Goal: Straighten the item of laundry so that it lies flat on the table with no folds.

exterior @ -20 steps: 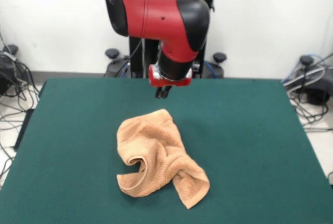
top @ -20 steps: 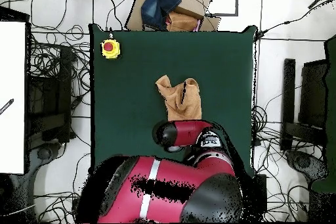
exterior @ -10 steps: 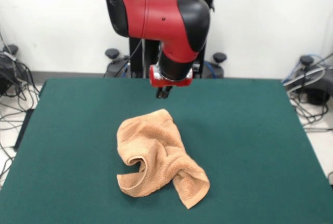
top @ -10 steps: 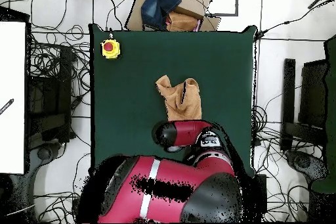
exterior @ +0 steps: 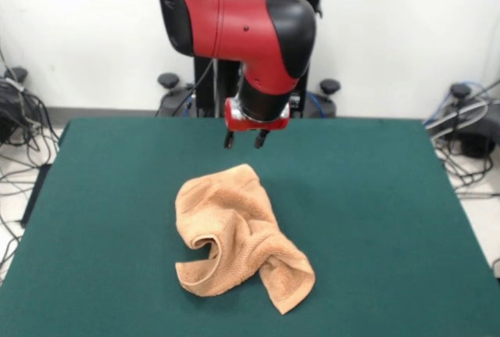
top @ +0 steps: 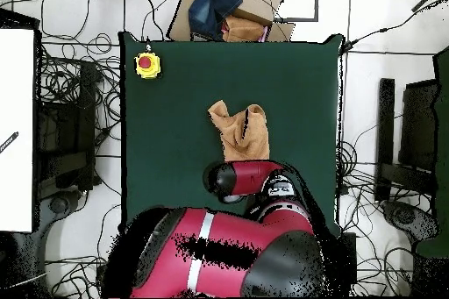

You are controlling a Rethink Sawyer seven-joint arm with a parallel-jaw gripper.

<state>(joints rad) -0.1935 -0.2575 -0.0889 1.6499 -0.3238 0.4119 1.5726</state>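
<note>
End effector [exterior: 244, 139] spread, above crumpled towel [exterior: 238, 235]

arm [exterior: 226, 16]: glossy red shell, rounded | elbow cap black | wrist black w/ red ring | pincer [exterior: 244, 139]: two short dark fingers | black pedestal column behind

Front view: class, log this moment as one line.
hand: open, above table, empty | peach-orange terry-cloth towel: crumpled, folded | dark green felt table: towel near centre
</note>
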